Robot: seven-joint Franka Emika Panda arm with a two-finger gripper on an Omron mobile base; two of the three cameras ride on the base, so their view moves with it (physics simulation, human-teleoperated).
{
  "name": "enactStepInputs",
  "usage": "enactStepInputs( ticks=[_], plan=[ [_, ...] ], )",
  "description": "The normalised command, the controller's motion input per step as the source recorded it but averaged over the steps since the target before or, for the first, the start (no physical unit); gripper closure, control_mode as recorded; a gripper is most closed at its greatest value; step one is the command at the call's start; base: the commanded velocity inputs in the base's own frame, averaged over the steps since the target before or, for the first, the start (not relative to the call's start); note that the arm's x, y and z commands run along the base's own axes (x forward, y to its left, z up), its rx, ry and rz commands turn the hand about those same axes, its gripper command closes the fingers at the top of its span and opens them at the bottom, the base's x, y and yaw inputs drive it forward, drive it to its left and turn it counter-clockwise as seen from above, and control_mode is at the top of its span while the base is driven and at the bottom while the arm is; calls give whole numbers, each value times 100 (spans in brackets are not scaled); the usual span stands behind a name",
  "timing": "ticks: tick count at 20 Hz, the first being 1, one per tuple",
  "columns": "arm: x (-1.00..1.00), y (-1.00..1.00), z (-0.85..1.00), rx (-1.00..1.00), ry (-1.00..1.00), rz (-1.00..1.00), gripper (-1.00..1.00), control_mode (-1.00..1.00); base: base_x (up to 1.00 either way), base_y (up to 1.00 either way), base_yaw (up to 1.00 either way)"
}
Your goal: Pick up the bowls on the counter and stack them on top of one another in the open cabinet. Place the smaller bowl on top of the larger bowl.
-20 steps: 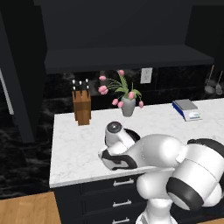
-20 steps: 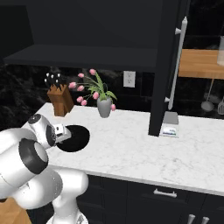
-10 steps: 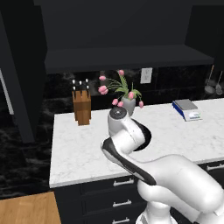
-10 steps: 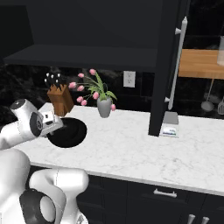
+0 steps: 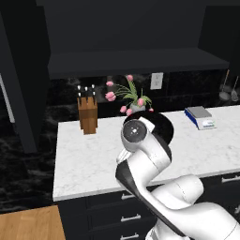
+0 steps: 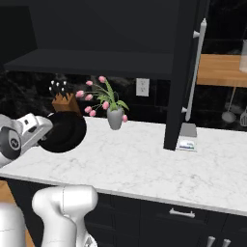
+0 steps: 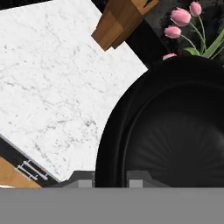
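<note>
one bowl (image 6: 62, 131) is off the counter (image 6: 144, 166) and in the claw (image 7: 110, 178) — the two dark fingertips sit on either side of its rim at the near edge, so the claw looks clamped on that rim, holding the bowl out ahead of it and tilted so the hollow faces the hand camera. in the left base view the bowl (image 5: 161, 127) peeks out just behind the hand.

so the pick-up of this bowl looks done; the carry is under way. what is left, as i judge it: lift it into the open cabinet (image 6: 96, 60), which lies above and beyond the claw, set it on the dark shelf, then fetch the other bowl and stack it — smaller on larger. i cannot tell which of the two this one is.

the bowl is plain glossy black, round, with faint radial ribs fanning from its centre and a thick smooth rim. past it from the claw stand the knife block (image 7: 121, 19) and the pink flowers (image 7: 183, 19) in their vase (image 6: 115, 118).
</note>
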Motion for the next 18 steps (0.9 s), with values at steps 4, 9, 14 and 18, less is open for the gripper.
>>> enactStepInputs(
  ticks=[4,9,14,18],
  plan=[
    [-30,-10,100,-7,-12,19,100,-100,0,0,0],
    [-23,-10,100,-7,-7,13,100,-100,0,0,0],
    [0,-2,100,-3,-1,7,100,-100,0,0,0],
    [0,0,100,0,0,6,100,-100,0,0,0]
  ],
)
